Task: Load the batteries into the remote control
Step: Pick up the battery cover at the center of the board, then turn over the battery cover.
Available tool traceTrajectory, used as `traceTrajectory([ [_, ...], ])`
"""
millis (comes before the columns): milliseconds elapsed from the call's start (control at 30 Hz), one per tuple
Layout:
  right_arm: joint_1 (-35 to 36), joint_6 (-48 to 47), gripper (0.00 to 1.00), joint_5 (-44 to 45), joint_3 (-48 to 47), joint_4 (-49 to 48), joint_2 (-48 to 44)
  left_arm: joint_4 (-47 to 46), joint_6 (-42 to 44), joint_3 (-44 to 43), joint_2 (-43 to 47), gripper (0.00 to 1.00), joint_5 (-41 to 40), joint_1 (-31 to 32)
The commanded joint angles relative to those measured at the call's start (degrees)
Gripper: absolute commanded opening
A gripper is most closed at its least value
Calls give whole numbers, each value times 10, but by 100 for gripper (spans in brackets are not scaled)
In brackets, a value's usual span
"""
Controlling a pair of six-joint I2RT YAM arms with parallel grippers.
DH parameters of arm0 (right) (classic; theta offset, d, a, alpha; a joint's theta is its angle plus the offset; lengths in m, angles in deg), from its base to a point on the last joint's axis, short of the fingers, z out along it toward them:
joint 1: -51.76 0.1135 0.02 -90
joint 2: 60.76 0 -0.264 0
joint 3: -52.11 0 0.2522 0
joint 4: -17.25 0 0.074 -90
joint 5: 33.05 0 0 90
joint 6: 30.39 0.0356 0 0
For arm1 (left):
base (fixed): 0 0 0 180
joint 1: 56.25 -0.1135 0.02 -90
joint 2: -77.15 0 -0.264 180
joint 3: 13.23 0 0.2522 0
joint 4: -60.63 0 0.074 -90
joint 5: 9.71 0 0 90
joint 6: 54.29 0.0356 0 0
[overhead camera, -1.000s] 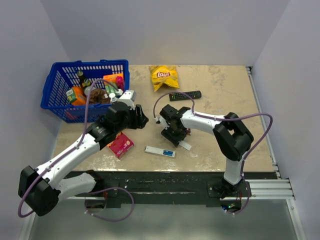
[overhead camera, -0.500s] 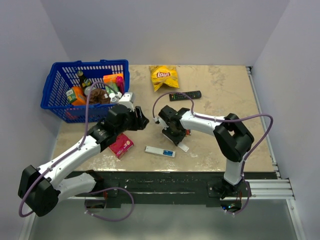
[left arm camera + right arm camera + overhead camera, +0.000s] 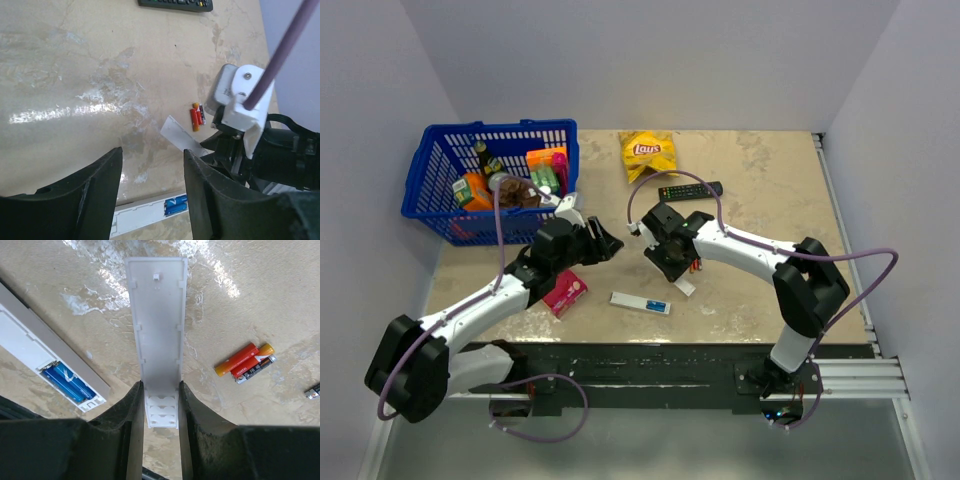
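The white remote control [image 3: 638, 302] lies face down near the table's front, with two blue batteries [image 3: 657, 306] in its open bay. It also shows in the left wrist view [image 3: 145, 214] and the right wrist view [image 3: 45, 355]. My right gripper [image 3: 160, 387] is shut on the white back strip [image 3: 157, 325], whose far end is raised off the table. A red and orange battery pair [image 3: 244, 360] lies loose to its right. My left gripper [image 3: 152, 160] is open and empty, hovering left of the right gripper [image 3: 672, 268].
A black remote [image 3: 689, 190] and a yellow chip bag [image 3: 649, 152] lie at the back. A blue basket [image 3: 450, 200] of goods stands at the back left. A pink box [image 3: 562, 290] lies under my left arm. A small dark piece [image 3: 313, 390] lies right of the batteries.
My right arm's elbow has swung right while its gripper keeps the strip near the same spot. My left gripper has shifted slightly towards the right gripper.
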Motion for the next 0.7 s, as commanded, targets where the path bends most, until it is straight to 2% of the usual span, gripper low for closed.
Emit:
traceTrajectory([
  [0,-1,15,15,4,-21,-13,-37,-137,-47,15,-39,57,74,-9],
  [233,-1,36,15,-5,-41,-14,-71,-230,-80,5,-105,60,150,-8],
  [667,-1,58,15,-33,-45,-33,-115,-275,-110,-18,-168,58,194,4],
])
